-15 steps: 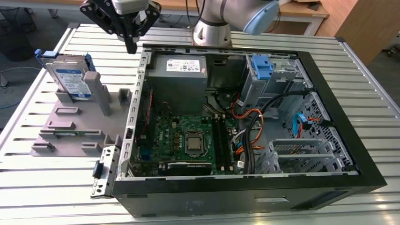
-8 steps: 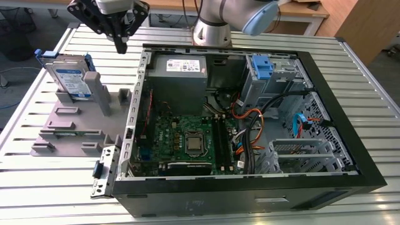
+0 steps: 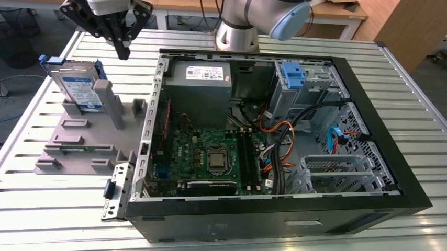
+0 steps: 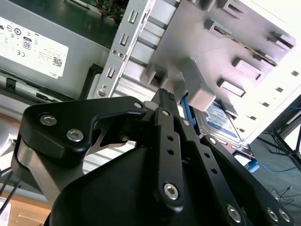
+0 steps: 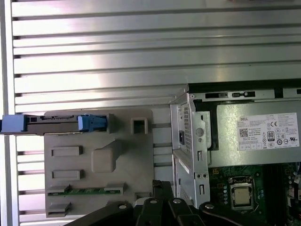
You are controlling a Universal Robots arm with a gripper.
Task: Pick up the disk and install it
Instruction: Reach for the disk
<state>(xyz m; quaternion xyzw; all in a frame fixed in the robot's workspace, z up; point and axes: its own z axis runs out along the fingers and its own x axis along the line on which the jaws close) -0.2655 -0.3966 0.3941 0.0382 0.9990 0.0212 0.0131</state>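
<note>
Disk: the flat silver hard drive with a white-and-blue label, framed by a blue plastic carrier (image 3: 79, 90), stands on edge in a slot of the grey moulded holder block (image 3: 77, 144), at ten o'clock in the exterior view. In the first wrist view the disk (image 5: 51, 123) is seen edge-on. In the second wrist view the disk (image 4: 221, 120) shows its label.
Gripper: the black linkage gripper (image 3: 124, 51) hangs in the air at one o'clock of the disk, near it but not touching, tips pointing down.
Fingers: clenched together, grasping nothing.
Holder block: lies on the slatted aluminium tabletop (image 3: 63, 219), just beside the case wall, at nine o'clock of the case.
Case: black open computer tower (image 3: 279, 212) lying on its side, with a green motherboard (image 3: 209, 151) inside.
Power supply: grey metal box with a white sticker (image 3: 199, 78), at eleven o'clock inside the case.
Bare bracket: blue plastic bracket (image 3: 293, 76), at one o'clock inside the case.
</note>
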